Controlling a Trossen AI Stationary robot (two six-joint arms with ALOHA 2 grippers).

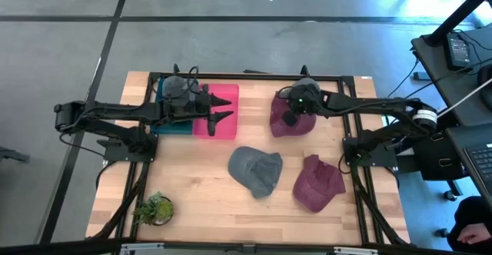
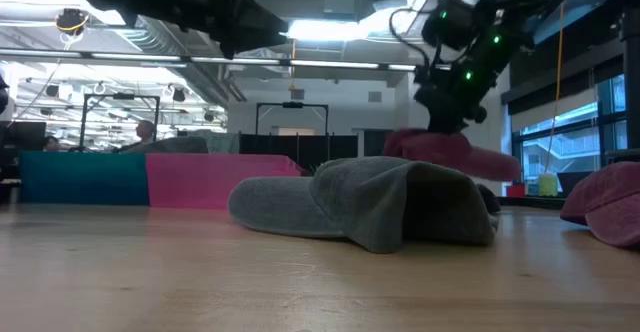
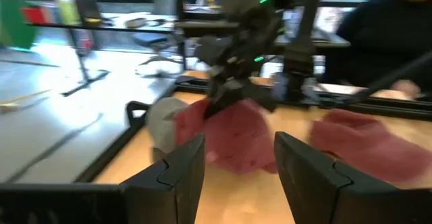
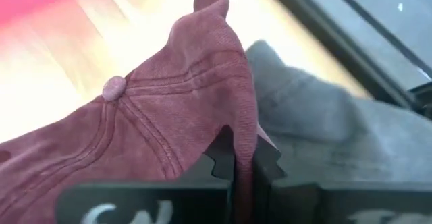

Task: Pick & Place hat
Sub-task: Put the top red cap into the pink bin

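My right gripper point(image 1: 295, 110) is shut on a maroon hat point(image 1: 289, 124) near the table's far right; its crown button point(image 4: 113, 86) shows in the right wrist view. A grey hat point(image 1: 256, 170) lies at the table's middle, and a second maroon hat point(image 1: 317, 183) lies to its right. More grey cloth point(image 4: 324, 136) lies under the held hat, by the frame rail. My left gripper point(image 1: 221, 109) hovers open over the pink bin point(image 1: 223, 94), touching nothing. My right gripper pinches a raised fold of the maroon hat's crown point(image 4: 243, 133) between its two fingers, coming from above and pointing down. The hat hangs below the fingers with its brim point(image 2: 490, 162) above table height; its underside is hidden behind the grey hat point(image 2: 370, 202).
A teal bin point(image 1: 165, 126) adjoins the pink bin at the far left. A small potted plant point(image 1: 154, 208) stands at the near left corner. A black frame point(image 1: 254, 77) runs round the table. A person sits beyond the table's right side point(image 3: 391, 21).
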